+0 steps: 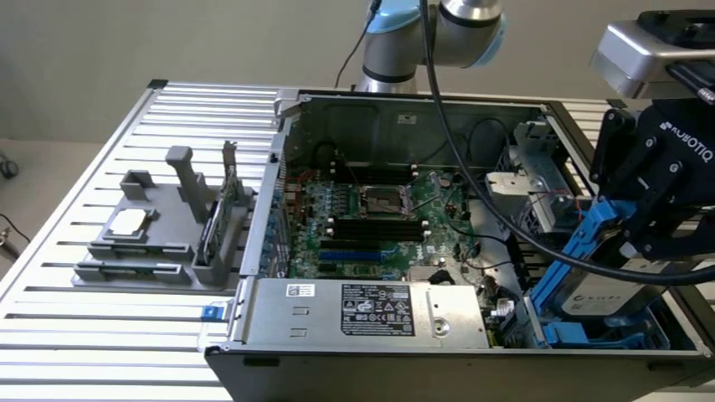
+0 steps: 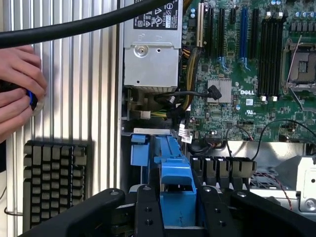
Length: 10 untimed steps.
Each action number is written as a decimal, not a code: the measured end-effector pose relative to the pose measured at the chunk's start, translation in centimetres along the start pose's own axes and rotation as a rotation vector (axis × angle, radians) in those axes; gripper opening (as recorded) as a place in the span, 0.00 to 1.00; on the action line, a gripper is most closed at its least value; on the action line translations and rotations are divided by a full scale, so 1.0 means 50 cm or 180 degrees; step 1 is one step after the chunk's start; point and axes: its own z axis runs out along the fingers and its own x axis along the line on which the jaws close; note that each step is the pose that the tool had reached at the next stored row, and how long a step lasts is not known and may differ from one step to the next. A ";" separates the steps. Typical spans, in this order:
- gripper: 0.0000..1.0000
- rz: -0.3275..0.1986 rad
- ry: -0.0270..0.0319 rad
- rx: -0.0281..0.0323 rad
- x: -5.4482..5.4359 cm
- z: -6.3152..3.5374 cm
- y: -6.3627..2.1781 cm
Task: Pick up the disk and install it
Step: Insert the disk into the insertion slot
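The black cable (image 2: 74, 25) draped across the open computer case (image 1: 391, 373) could snag and drag, and the disk (image 1: 604, 289), tilted over the drive bay at the exterior view's right, might jam on its edge; the pincer (image 1: 659, 247) is clamped on the disk's blue carrier (image 2: 175, 173)

ROBOTIQ is printed on the housing of the gripper (image 1: 641, 244), and DELL on the green motherboard (image 2: 256, 106).

An open computer case (image 1: 424, 368) and a grey holder (image 1: 167, 243) beside it are set on the ribbed metal table (image 1: 79, 335).
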 end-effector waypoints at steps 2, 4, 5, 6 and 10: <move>0.32 0.0000 -0.0003 -0.0001 0.000 0.003 0.000; 0.32 0.0000 -0.0005 -0.0001 0.000 0.005 -0.001; 0.32 0.0000 -0.0005 -0.0002 0.000 0.006 -0.001; 0.32 0.0000 -0.0005 -0.0002 0.000 0.006 -0.001; 0.40 -0.0001 -0.0007 -0.0004 0.000 0.010 -0.001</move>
